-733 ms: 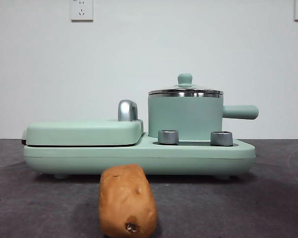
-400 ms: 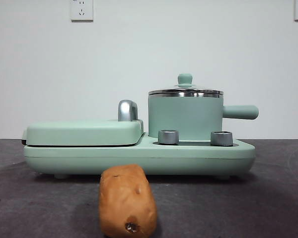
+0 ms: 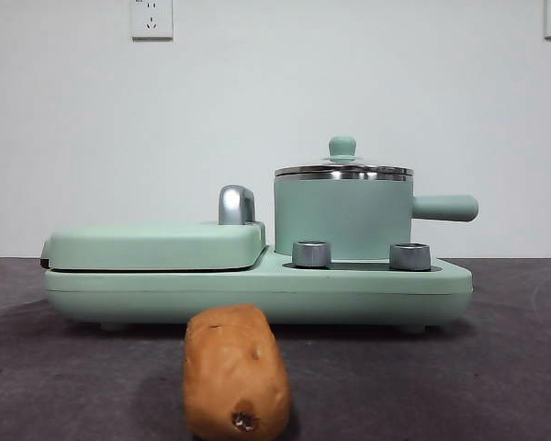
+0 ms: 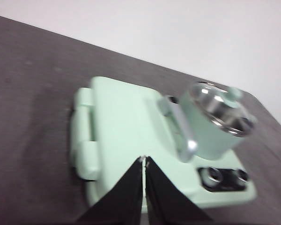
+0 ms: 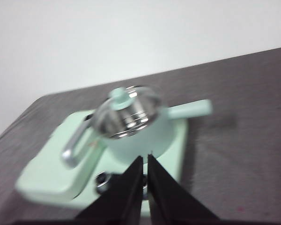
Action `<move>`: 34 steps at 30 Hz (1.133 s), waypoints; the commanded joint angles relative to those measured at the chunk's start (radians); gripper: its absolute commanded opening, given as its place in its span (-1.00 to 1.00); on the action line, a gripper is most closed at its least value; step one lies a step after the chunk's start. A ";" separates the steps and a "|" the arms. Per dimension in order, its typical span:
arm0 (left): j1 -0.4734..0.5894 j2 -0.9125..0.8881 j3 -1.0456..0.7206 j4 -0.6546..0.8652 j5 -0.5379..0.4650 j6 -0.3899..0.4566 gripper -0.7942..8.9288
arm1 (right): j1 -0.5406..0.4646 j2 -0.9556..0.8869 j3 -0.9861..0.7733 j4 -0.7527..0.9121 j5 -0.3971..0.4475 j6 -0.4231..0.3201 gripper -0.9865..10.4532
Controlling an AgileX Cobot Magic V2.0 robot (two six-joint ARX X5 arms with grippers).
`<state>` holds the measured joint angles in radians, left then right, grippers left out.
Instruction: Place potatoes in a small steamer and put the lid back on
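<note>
Potato (image 3: 236, 372): lies on the dark table in front of the appliance, untouched.
Steamer (image 3: 342, 219): on the base; lid (image 3: 342, 169) seated.
Left gripper (image 4: 144, 161): jaws closed, empty, above the griddle (image 4: 124, 126).
Right gripper (image 5: 145, 161): jaws together, empty, near the steamer; view blurred, so height probably well above.
Risk: small knob (image 5: 117, 93) may slip from a pinch; oblong potato may roll when grasped.

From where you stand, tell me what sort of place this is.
Probably a staged test bench, not a real kitchen: a lone breakfast-maker appliance and a potato on a dark table, before a bare white wall with sockets.
</note>
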<state>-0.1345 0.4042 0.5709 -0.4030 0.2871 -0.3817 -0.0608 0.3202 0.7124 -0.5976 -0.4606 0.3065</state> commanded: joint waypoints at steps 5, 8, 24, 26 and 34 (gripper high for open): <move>-0.035 0.167 0.195 -0.080 0.145 0.061 -0.82 | 0.000 0.139 0.210 -0.177 -0.152 -0.182 -0.81; -0.061 0.232 0.263 -0.101 0.194 0.091 -0.82 | 0.005 0.188 0.272 -0.219 -0.194 -0.230 -0.81; -0.167 0.389 0.388 -0.105 0.327 0.135 -0.55 | 0.030 0.253 0.337 -0.164 -0.280 -0.208 -0.80; -0.168 0.390 0.388 -0.105 0.327 0.135 -0.40 | 0.030 0.253 0.337 -0.177 -0.283 -0.207 -0.75; -0.169 0.408 0.388 -0.099 0.327 0.135 0.21 | 0.030 0.253 0.337 -0.228 -0.281 -0.202 0.02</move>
<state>-0.2989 0.8051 0.9398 -0.5156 0.6071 -0.2577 -0.0326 0.5682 1.0317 -0.8307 -0.7383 0.0948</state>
